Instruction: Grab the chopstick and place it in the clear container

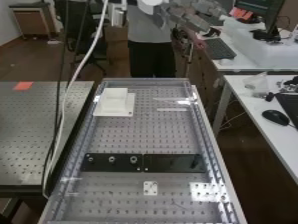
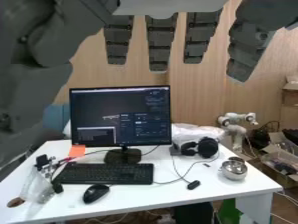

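The hand (image 1: pixel 189 19) is raised at the top of the high view, beyond the bench's far end, with grey fingers stretched out to the right. In the wrist view the hand (image 2: pixel 158 44) has its fingers straight and apart, holding nothing, with the computer desk beyond them. A crumpled clear plastic item (image 1: pixel 257 83) lies on the white side table; I cannot tell whether it is a container. Two pale narrow streaks lie near the bench's far right; I cannot tell whether they are objects or reflections.
A white square block (image 1: pixel 114 102) stands at the far left of the perforated bench (image 1: pixel 149 135), with black plates (image 1: pixel 174 163) across its middle. A monitor (image 2: pixel 120 117), keyboard (image 2: pixel 105 173), mouse (image 2: pixel 96 193), headphones (image 2: pixel 200 148) and metal pot (image 2: pixel 234 169) stand on a white desk. Cables hang along the bench's left side.
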Available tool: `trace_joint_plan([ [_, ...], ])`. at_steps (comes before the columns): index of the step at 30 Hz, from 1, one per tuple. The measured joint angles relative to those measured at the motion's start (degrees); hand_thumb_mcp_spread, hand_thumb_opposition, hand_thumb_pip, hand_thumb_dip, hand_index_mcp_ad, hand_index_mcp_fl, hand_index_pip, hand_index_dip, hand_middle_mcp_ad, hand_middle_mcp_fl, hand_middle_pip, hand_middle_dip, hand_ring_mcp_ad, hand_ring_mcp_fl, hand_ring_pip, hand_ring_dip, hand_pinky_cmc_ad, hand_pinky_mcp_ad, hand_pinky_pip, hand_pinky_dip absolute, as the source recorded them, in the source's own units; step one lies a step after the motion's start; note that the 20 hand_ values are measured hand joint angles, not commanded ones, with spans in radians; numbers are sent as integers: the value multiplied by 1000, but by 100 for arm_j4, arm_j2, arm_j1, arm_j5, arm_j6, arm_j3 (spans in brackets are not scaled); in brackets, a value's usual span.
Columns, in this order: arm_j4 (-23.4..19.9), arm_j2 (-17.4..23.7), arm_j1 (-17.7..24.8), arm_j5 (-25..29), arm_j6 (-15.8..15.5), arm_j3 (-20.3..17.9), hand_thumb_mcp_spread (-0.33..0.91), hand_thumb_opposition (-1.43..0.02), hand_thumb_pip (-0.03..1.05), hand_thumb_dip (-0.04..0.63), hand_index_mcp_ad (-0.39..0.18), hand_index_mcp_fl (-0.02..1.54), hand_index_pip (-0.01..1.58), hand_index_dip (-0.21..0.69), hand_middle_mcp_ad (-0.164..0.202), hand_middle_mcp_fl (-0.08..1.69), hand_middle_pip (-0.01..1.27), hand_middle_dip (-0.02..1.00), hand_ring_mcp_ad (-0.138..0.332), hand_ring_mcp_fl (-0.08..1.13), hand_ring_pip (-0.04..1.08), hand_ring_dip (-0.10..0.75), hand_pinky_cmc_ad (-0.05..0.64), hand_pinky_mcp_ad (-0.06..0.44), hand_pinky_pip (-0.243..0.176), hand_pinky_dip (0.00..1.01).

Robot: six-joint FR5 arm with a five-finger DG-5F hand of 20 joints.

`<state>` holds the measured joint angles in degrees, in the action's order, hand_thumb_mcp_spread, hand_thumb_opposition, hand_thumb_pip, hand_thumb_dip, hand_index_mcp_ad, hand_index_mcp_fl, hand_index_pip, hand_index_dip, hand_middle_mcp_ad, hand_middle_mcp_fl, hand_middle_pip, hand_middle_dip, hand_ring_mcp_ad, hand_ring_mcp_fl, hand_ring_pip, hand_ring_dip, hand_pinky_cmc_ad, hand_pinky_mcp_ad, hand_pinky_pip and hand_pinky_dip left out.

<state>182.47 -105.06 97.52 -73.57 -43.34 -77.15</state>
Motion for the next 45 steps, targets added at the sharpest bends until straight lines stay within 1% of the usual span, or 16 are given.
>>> trace_joint_plan([
  [17, -204, 189, -53, -147, 142, -273, 155, -726, 429, 23, -187, 93, 87, 157, 47, 77, 140, 188, 140, 21, 91, 87, 541, 394, -140, 162],
  [21, -235, 226, -56, -116, 143, -329, 155, -726, 429, 19, -201, 93, 87, 157, 47, 77, 140, 188, 140, 17, 91, 87, 545, 394, -140, 162],
  [23, -256, 251, -60, -66, 146, -362, 157, -726, 429, 19, -188, 93, 87, 157, 59, 77, 140, 188, 145, 21, 91, 87, 541, 394, -140, 162],
  [25, -274, 270, -67, -134, 147, -387, 157, -726, 429, 19, -188, 93, 87, 157, 59, 77, 140, 187, 147, 21, 91, 87, 541, 394, -140, 162],
  [26, -287, 285, -73, -190, 149, -408, 157, -726, 429, 16, -194, 93, 87, 157, 52, 77, 140, 187, 147, 21, 91, 87, 541, 394, -140, 162],
  [28, -298, 297, -78, -219, 154, -423, 157, -726, 429, 16, -199, 93, 87, 157, 54, 77, 140, 188, 147, 21, 91, 87, 541, 394, -138, 162],
  [29, -310, 303, -83, -234, 159, -431, 157, -726, 429, 16, -188, 93, 87, 157, 59, 77, 140, 187, 147, 21, 91, 87, 541, 394, -140, 162],
  [30, -315, 304, -84, -242, 161, -434, 157, -726, 429, 19, -194, 93, 87, 157, 54, 77, 140, 188, 147, 21, 91, 87, 541, 394, -140, 162],
  [33, -321, 307, -87, -248, 165, -443, 157, -726, 429, 19, -194, 93, 87, 157, 59, 77, 140, 187, 147, 21, 91, 87, 541, 394, -140, 162],
  [45, -373, 313, -101, -301, 144, -457, 157, -726, 429, 19, -188, 93, 87, 157, 59, 77, 140, 187, 147, 21, 91, 87, 541, 394, -140, 162],
])
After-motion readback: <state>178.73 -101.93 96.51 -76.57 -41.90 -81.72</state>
